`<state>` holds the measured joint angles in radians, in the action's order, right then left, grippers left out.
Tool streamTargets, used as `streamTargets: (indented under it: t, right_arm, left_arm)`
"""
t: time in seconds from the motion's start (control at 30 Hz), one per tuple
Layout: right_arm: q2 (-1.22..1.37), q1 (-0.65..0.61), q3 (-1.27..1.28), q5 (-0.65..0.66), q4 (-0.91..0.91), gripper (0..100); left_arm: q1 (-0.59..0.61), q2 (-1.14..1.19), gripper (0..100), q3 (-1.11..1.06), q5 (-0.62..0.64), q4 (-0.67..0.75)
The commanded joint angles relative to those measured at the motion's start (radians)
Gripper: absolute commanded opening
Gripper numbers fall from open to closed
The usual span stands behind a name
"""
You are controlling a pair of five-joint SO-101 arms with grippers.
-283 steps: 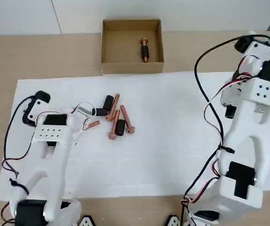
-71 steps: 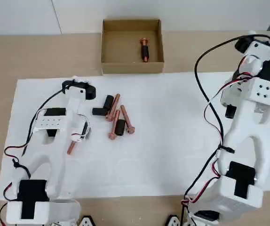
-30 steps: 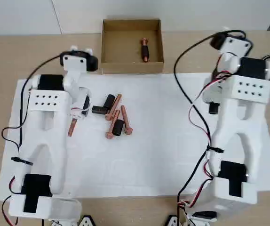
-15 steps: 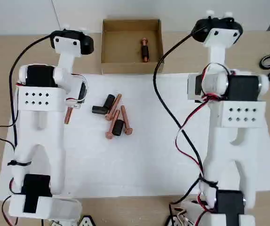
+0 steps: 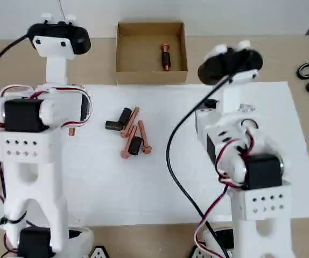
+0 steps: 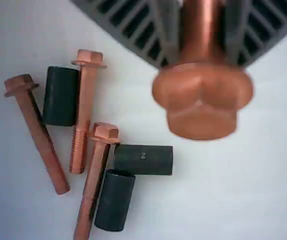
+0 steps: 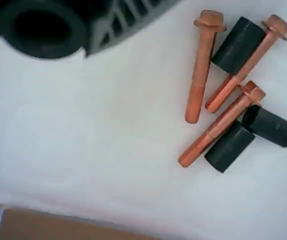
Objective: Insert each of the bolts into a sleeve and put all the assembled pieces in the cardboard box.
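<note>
Align axes before inserting: left gripper [image 6: 201, 22] pinches the copper hex-head bolt [image 6: 201, 97], right gripper [image 7: 46, 20] apparently clamps a black cylindrical sleeve [image 7: 41, 50].

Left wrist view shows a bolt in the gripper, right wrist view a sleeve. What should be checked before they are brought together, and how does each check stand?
1. Bolt clamped in the left gripper: ok.
2. Sleeve clamped in the right gripper: ok.
3. Sleeve bore free: cannot tell, it is dark inside.
4. Bolt tip lined up with the bore: not ok, the arms stand apart across the white sheet.
5. Loose bolts and loose sleeves clear of both grippers: ok.
6. Room in the cardboard box: ok, one assembled piece inside.
</note>
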<state>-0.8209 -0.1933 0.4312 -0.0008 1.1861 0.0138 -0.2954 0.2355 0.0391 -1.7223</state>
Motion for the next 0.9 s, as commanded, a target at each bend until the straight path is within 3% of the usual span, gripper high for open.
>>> streamTargets:
  t: [0.0, 0.3, 0.5, 0.63, 0.87]
  right_arm:
    - [-0.107, -0.005, 0.183, 0.000, -0.128, 0.4]
    - [-0.260, -0.012, 0.531, 0.063, -0.415, 0.4]
    - [-0.418, -0.182, 0.787, 0.064, -0.648, 0.4]
    - [-0.529, -0.268, 0.895, 0.064, -0.677, 0.4]
    - [-0.727, -0.288, 1.045, 0.063, -0.685, 0.4]
  left_arm:
    - [-0.003, -0.057, 1, 0.039, 0.017, 0.020]
    - [-0.005, -0.055, 1, 0.039, 0.141, 0.028]
    - [-0.005, -0.057, 1, 0.039, 0.186, 0.028]
    - [-0.005, -0.057, 1, 0.039, 0.215, 0.028]
    - [-0.074, -0.057, 1, 0.041, 0.219, 0.026]
